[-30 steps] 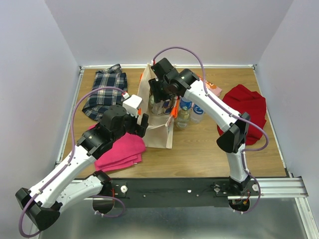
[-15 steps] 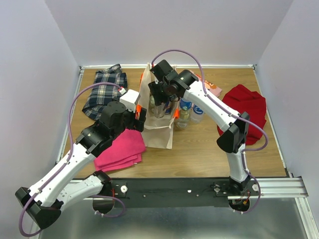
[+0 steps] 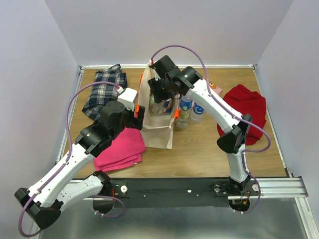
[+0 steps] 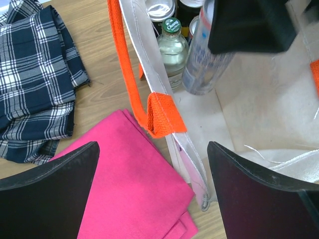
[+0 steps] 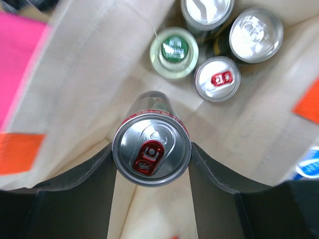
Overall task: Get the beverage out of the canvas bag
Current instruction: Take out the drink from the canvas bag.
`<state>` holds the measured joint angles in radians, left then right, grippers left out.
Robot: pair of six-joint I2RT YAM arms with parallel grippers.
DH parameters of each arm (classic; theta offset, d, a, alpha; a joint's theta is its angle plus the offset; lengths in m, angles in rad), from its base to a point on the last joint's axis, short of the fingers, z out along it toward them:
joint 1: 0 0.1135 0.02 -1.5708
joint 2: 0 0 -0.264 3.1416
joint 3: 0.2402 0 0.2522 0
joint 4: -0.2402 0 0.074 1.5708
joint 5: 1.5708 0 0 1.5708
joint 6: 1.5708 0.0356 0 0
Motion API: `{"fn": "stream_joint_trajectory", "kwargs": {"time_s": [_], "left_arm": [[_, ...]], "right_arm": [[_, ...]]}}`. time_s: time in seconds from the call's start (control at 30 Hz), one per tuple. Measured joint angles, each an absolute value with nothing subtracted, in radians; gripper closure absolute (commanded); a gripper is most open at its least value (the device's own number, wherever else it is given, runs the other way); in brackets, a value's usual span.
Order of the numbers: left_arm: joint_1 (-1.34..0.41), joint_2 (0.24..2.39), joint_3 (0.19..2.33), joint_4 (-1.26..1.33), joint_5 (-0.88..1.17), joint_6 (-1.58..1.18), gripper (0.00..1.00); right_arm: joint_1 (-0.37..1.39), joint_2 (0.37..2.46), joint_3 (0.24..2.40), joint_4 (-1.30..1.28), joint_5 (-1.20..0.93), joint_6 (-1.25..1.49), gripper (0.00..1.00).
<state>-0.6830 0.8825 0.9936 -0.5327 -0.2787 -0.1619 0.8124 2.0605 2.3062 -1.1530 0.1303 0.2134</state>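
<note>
The beige canvas bag (image 3: 158,133) with orange handles (image 4: 160,113) stands open in the middle of the table. Over its mouth, my right gripper (image 3: 159,97) is shut on the beverage, a silver can with a red tab (image 5: 151,149), one finger on each side just below the rim. The can hangs upright above the bag's floor and shows as a slanted silver cylinder (image 4: 203,64) in the left wrist view. My left gripper (image 4: 152,147) is open, its jaws astride the bag's left wall (image 4: 192,164) below the handle. It touches nothing.
Still in the bag are a green-capped bottle (image 5: 174,52) and other cans (image 5: 217,78). Bottles (image 3: 185,112) stand outside to its right. A pink cloth (image 3: 119,149) lies by the bag's left, a plaid cloth (image 3: 104,92) at far left, and a red cloth (image 3: 245,109) at right.
My left gripper has moved up and slightly forward along the bag's left wall, staying open. The right gripper has risen slightly with the can still held.
</note>
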Motion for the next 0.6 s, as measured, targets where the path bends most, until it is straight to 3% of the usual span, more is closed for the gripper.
{"fn": "stream_joint_trajectory", "kwargs": {"time_s": [0.2, 0.6], "left_arm": [[-0.683, 0.894, 1.005, -0.532, -0.280, -0.161, 0.01], [-0.683, 0.913, 1.027, -0.532, -0.281, -0.153, 0.01]], "right_arm": [[0.812, 2.051, 2.458, -1.184, 0.125, 0.197, 0.99], [0.813, 2.001, 2.400, -1.221, 0.127, 0.182, 0.99]]}}
